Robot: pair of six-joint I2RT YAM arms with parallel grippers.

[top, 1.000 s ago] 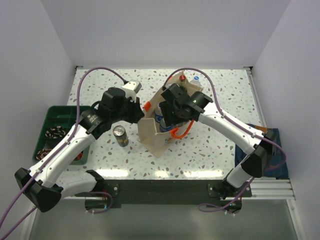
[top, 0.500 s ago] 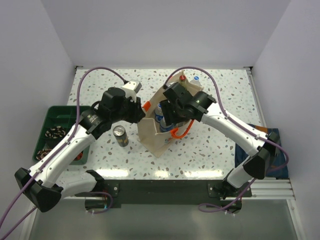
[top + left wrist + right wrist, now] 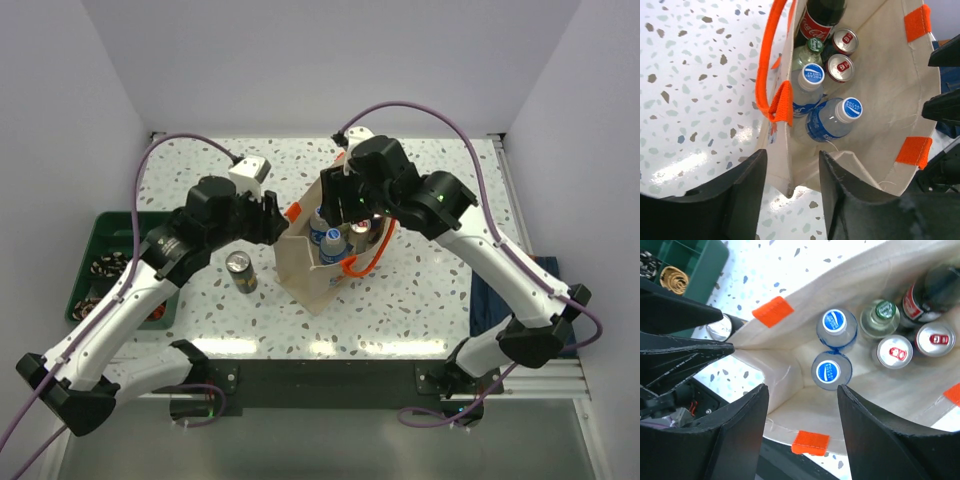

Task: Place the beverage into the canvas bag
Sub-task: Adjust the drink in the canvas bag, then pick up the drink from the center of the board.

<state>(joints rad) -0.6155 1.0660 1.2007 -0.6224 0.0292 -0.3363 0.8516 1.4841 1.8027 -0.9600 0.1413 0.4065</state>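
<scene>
The beige canvas bag [image 3: 305, 275] stands open mid-table, its orange handles hanging. Inside it are two blue-capped bottles [image 3: 834, 120], a green-capped bottle [image 3: 810, 50], a cola bottle [image 3: 817, 22] and two cans [image 3: 840, 65]. My left gripper [image 3: 792, 160] is open, its fingers astride the bag's near corner edge without pinching it. My right gripper [image 3: 802, 390] hovers open and empty above the bag's mouth, over a blue-capped bottle [image 3: 831, 371]. One more can [image 3: 240, 272] stands on the table left of the bag.
A green compartment tray [image 3: 110, 235] holding small items lies at the table's left edge. Something blue [image 3: 490, 300] lies on the table's right side under the right arm. White walls close in the back and both sides.
My left jaws have spread apart and let go of the bag's edge. My right gripper has risen out of the bag, still open.
</scene>
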